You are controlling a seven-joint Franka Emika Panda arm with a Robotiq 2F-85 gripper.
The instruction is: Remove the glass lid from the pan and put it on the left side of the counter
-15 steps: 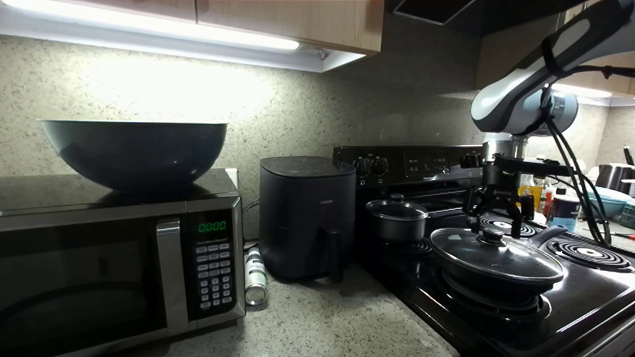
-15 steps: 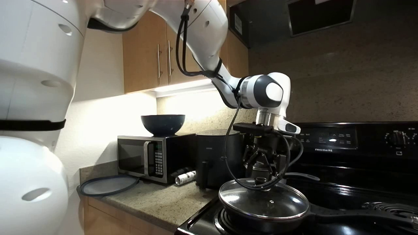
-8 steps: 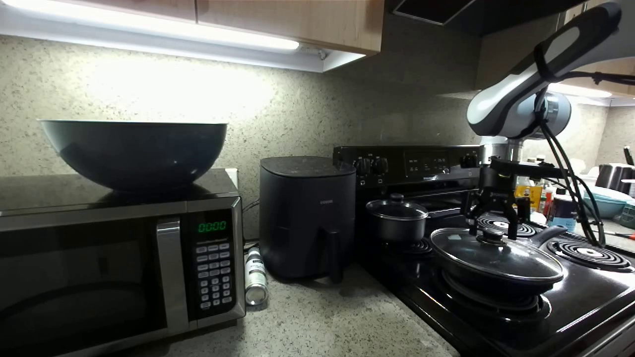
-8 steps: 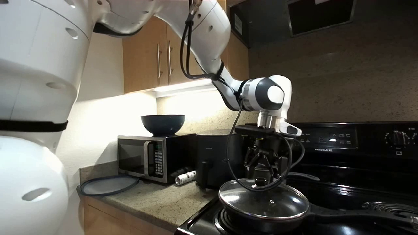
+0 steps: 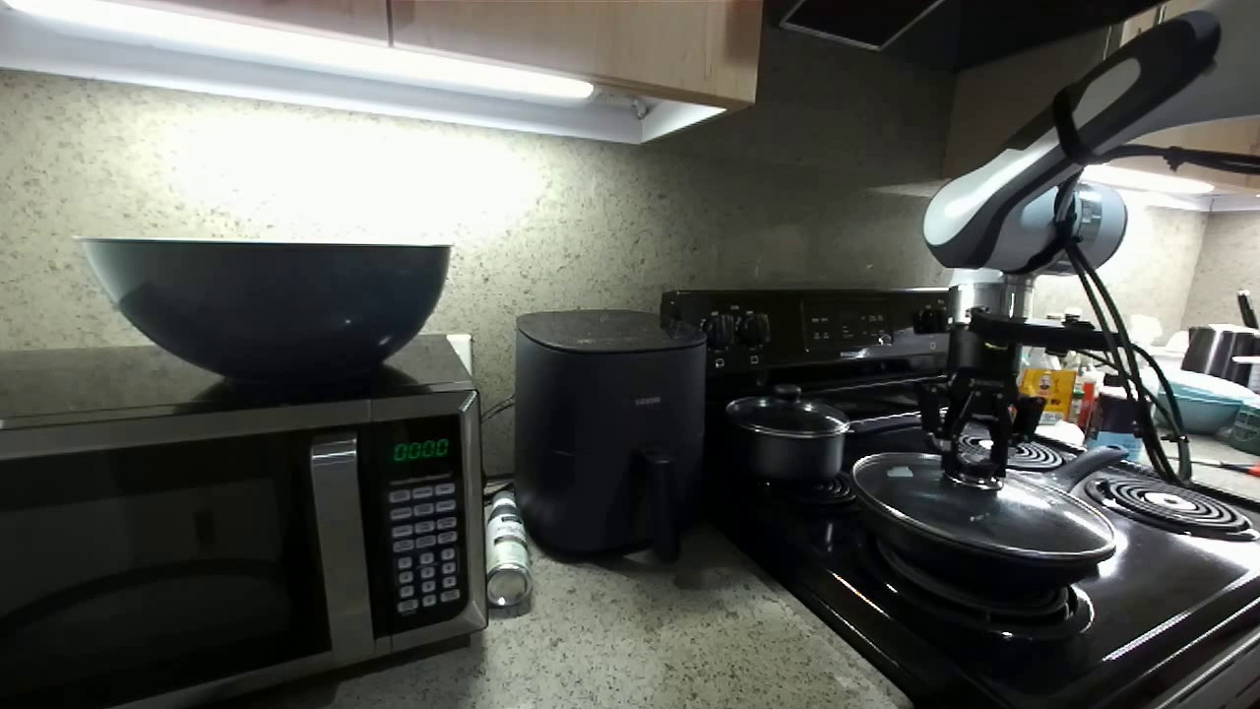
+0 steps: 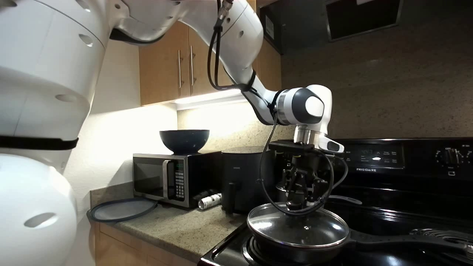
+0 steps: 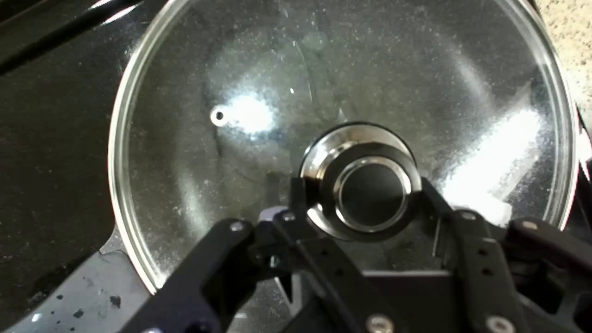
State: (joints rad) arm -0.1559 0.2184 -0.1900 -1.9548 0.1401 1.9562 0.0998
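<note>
The glass lid (image 5: 1034, 512) sits on the black pan (image 5: 984, 576) on the front burner; both also show in an exterior view, the lid (image 6: 306, 231) over the pan (image 6: 306, 255). In the wrist view the lid (image 7: 277, 60) fills most of the picture, and its dark knob (image 7: 372, 196) stands between the fingers (image 7: 298, 196). My gripper (image 5: 975, 468) points straight down and is closing on the knob; the fingers hide most of the knob in the exterior views. The grey speckled counter (image 5: 630, 630) lies beside the stove and also shows in an exterior view (image 6: 184, 225).
A black air fryer (image 5: 610, 433), a microwave (image 5: 197, 532) with a large bowl (image 5: 266, 305) on it, and a lying can (image 5: 508, 551) stand on the counter. A smaller lidded pot (image 5: 787, 443) is behind the pan. A round dark-rimmed disc (image 6: 123, 210) lies at the counter's far end.
My gripper has shifted slightly and its fingers, apart around the knob before, have closed in on it. The lid and pan have barely shifted.
</note>
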